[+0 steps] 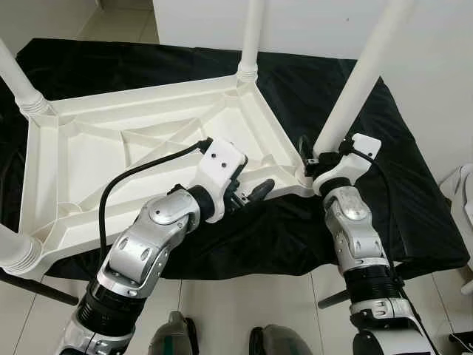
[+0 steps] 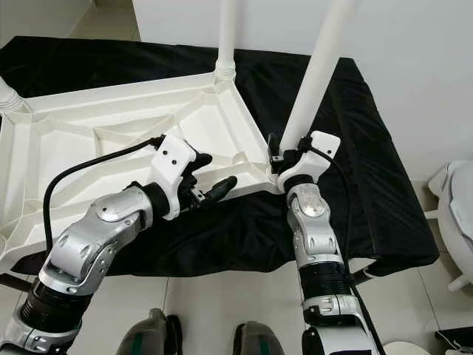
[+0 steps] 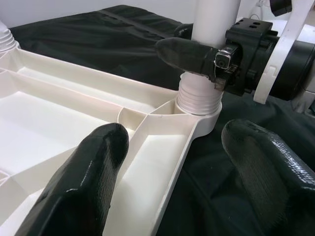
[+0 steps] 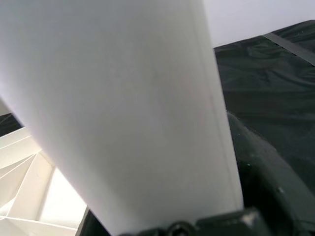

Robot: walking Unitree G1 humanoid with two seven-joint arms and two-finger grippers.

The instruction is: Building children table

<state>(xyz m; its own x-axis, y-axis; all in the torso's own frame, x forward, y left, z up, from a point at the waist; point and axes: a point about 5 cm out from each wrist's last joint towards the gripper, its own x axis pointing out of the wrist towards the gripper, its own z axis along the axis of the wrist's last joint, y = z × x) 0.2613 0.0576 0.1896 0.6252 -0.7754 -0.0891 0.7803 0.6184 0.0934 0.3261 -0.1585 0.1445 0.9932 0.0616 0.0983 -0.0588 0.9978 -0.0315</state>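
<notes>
With the right gripper (image 1: 309, 164) closed round the white leg (image 1: 355, 89) just above the near corner socket (image 3: 197, 105) of the upturned tabletop (image 1: 89, 155), hold that leg upright while you twist, and let the left gripper's (image 1: 247, 194) wide-open, empty jaws hover by the rim beside that socket.

A plain indoor room, likely in a home: pale glossy floor tiles (image 1: 244, 299), bare white walls (image 2: 414, 66), and a low surface draped in black cloth (image 1: 414, 214) serving as a workbench for an upturned white plastic children's table (image 1: 81, 155).
</notes>
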